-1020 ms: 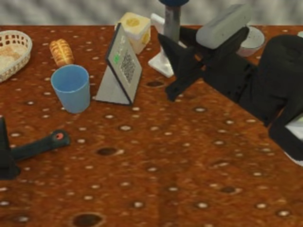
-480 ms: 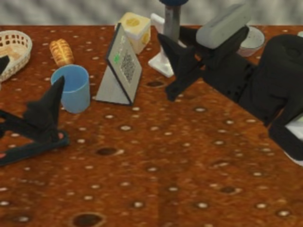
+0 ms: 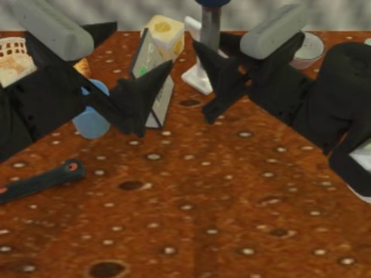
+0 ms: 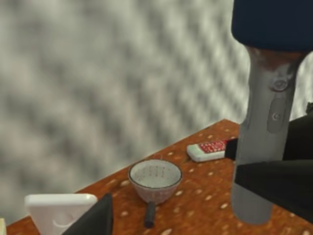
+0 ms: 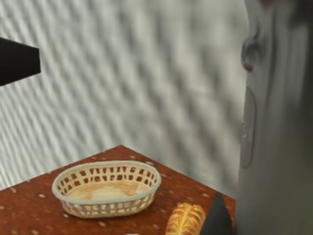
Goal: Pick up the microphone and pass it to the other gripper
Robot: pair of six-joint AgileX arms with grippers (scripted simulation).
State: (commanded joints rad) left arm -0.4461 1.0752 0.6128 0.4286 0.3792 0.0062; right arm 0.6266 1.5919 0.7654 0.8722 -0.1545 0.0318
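Note:
The microphone (image 3: 210, 26) stands upright in the air at the table's far middle, its dark blue head (image 3: 212, 2) uppermost, and my right gripper (image 3: 204, 75) is shut on its grey handle. In the left wrist view the handle (image 4: 266, 112) looms close, with a black finger of the right gripper across its lower end. In the right wrist view the handle (image 5: 276, 147) fills the side of the picture. My left gripper (image 3: 141, 45) hangs open to the left of the microphone, apart from it, with nothing between its fingers (image 3: 142, 92).
A QR sign card (image 3: 155, 78), a blue cup (image 3: 91, 123) and a basket (image 3: 13, 58) lie under the left arm. A black handle with an orange dot (image 3: 43, 179) lies front left. A small pan (image 4: 155, 178) and a remote (image 4: 209, 149) sit far right.
My left arm has swung in from the table's left edge and risen towards the microphone, now covering the cup and bread. The right arm and the microphone have not moved.

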